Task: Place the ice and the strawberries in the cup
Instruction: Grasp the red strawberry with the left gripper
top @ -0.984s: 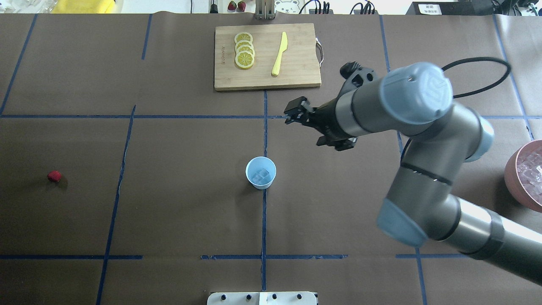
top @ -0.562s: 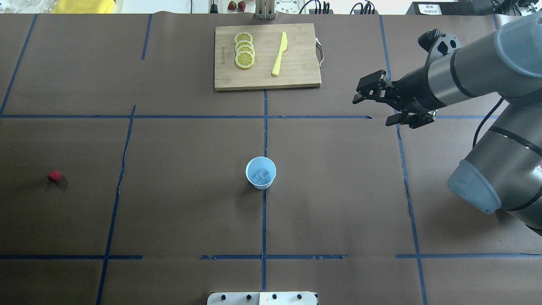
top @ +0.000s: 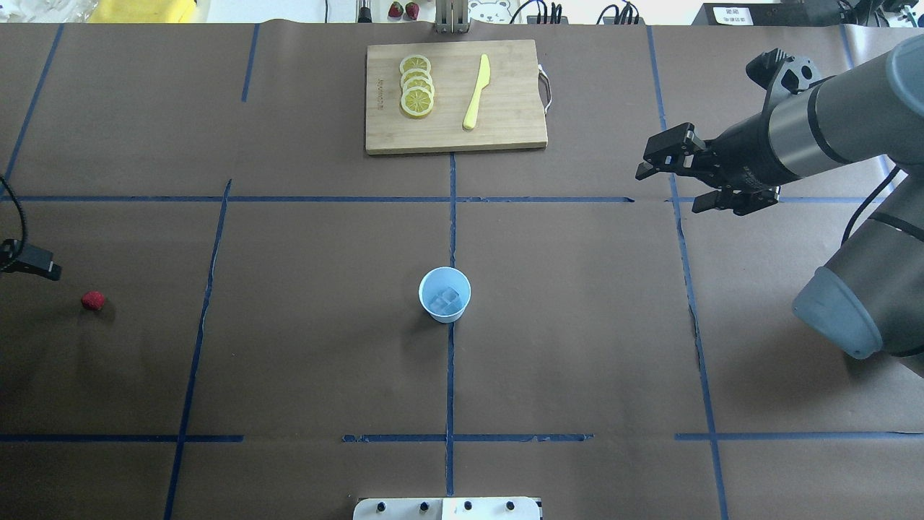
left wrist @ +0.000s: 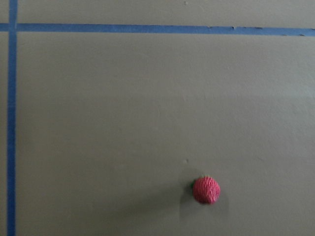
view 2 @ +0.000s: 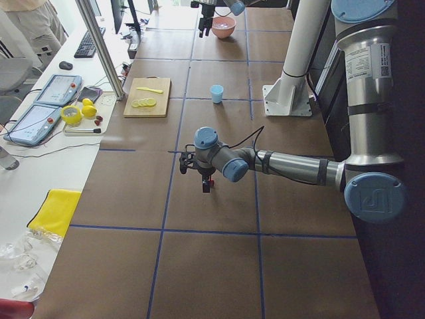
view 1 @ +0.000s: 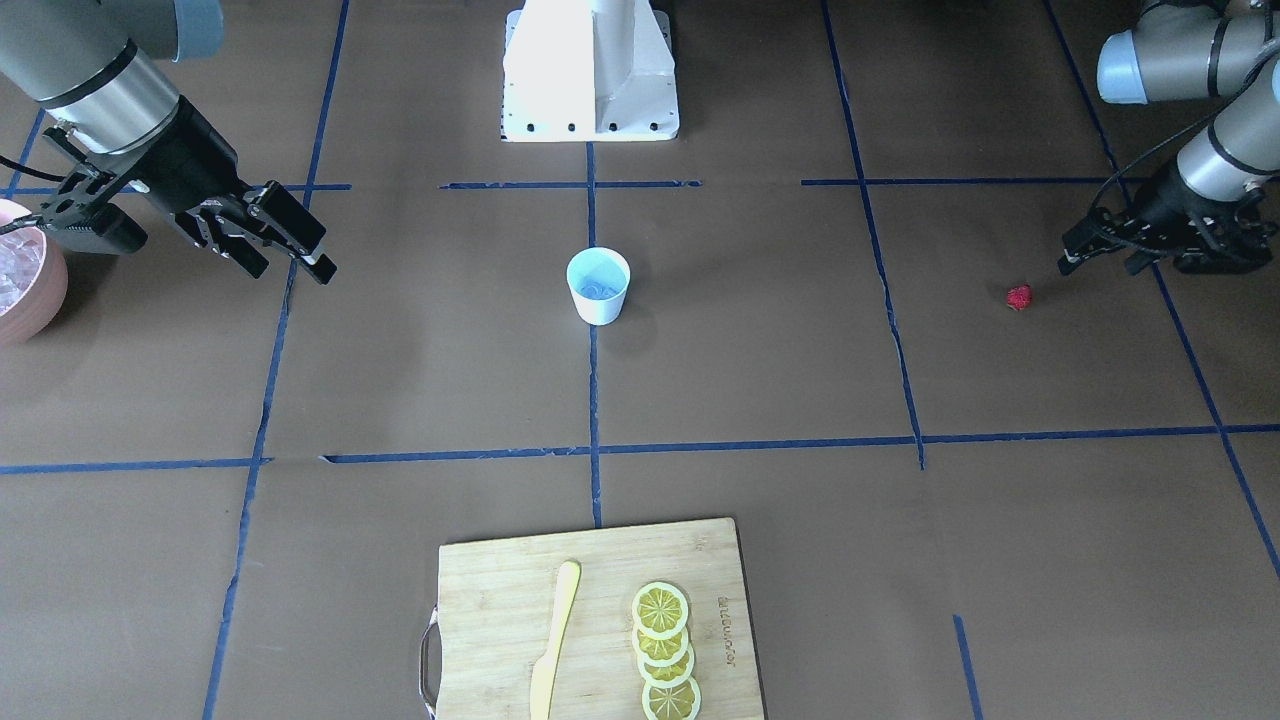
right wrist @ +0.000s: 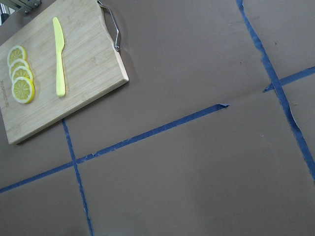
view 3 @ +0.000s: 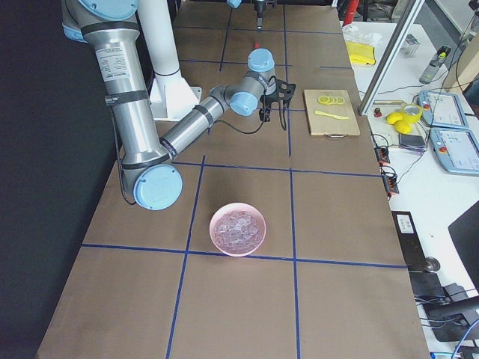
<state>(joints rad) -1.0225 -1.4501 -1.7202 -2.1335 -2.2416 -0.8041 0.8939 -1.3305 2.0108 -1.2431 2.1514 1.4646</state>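
Observation:
The white cup (top: 445, 294) with the pale blue inside stands at the table's middle, also the cup (view 1: 598, 285), and holds a few clear ice cubes (top: 446, 297). More ice (view 3: 238, 226) fills the pink bowl. One red strawberry (top: 92, 300) lies far left on the table; the left wrist view shows the strawberry (left wrist: 205, 190) below centre. My left gripper (view 1: 1097, 268) hovers open and empty just beside the berry. My right gripper (top: 668, 189) hangs open and empty well to the right of the cup, above bare table.
A wooden cutting board (top: 505, 130) at the back holds lemon slices (top: 416, 87) and a yellow knife (top: 476, 92). The pink bowl (view 1: 40, 300) stands at the table's right end, under my right arm. Blue tape lines cross the brown table cover.
My right arm has swung away from above the cup toward the right side, its gripper still open. A finger of my left gripper has come into the overhead view near the strawberry.

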